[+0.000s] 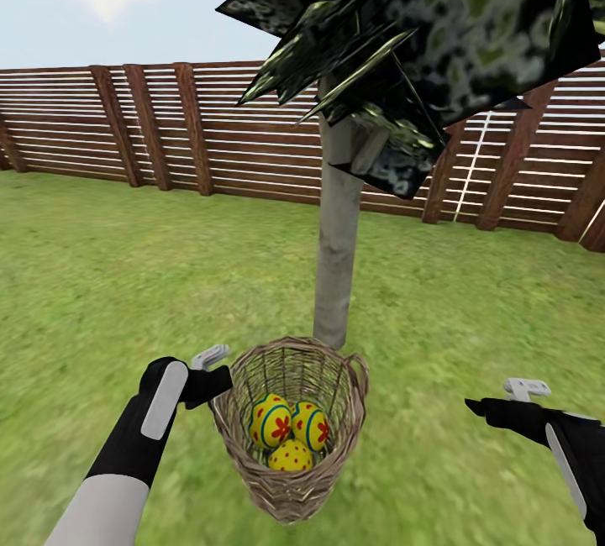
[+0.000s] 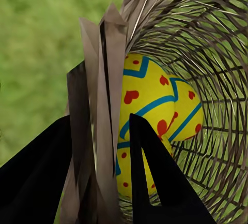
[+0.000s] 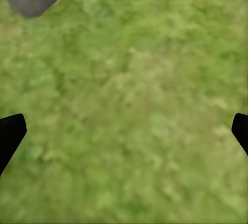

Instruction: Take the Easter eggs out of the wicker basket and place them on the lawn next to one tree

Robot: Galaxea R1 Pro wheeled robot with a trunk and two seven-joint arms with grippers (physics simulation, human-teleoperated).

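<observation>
Clamped on its rim by the left gripper (image 2: 111,182), the brown woven wicker basket (image 1: 290,437) with three yellow flower-painted eggs (image 1: 290,430) is held, apparently lifted, before the pale grey tree trunk (image 1: 338,252), right gripper (image 3: 124,131) spread empty; tilting could spill them.
</observation>
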